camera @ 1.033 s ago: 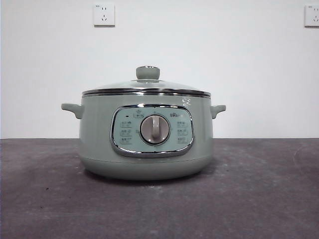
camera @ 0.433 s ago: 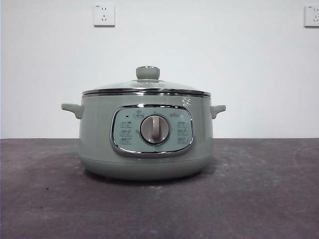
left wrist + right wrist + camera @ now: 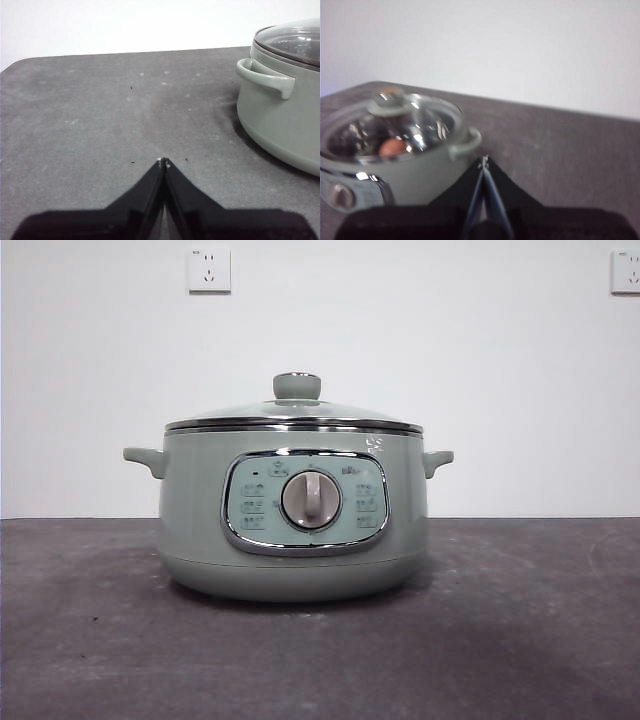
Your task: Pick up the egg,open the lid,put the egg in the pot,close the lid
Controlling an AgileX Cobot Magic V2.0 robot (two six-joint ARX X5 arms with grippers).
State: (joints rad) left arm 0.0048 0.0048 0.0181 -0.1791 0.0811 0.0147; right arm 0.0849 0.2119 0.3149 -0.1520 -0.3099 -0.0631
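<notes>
The pale green pot [image 3: 293, 515] stands in the middle of the dark table, its dial facing the front view. Its glass lid [image 3: 293, 415] with a green knob [image 3: 297, 386] rests shut on the rim. Through the glass in the right wrist view, the reddish-brown egg [image 3: 393, 147] lies inside the pot [image 3: 395, 170] under the lid [image 3: 395, 125]. My right gripper [image 3: 484, 159] is shut and empty, well off from the pot's side handle [image 3: 467, 142]. My left gripper [image 3: 163, 161] is shut and empty over bare table, well off from the pot [image 3: 280, 110].
The dark grey table [image 3: 520, 640] stretches on both sides of the pot. A white wall with two power outlets [image 3: 208, 269] stands behind. The table's far edge shows in the left wrist view.
</notes>
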